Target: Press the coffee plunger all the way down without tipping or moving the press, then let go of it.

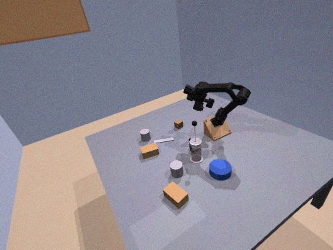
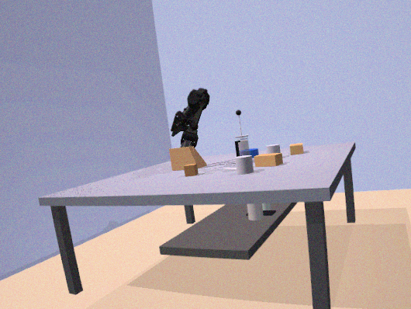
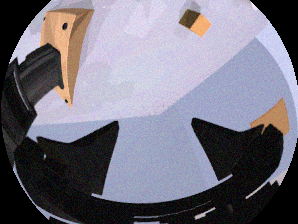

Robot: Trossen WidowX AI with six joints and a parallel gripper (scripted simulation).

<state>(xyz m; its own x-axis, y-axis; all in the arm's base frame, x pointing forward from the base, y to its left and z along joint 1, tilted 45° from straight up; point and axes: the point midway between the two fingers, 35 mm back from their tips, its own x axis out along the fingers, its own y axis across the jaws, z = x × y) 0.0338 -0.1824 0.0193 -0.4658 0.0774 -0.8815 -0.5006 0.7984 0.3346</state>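
I see my gripper (image 1: pixel 199 105) spread wide and holding nothing, hanging above the table (image 1: pixel 267 151), well apart from the coffee press (image 1: pixel 195 150), which stands upright below with its plunger knob (image 1: pixel 194 123) raised.

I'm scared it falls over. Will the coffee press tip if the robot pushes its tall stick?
Probably, if pushed sideways: the coffee press is tall and narrow, and its knob sits high on a thin rod. Pressed straight down, it should stay put. The glass looks fragile.
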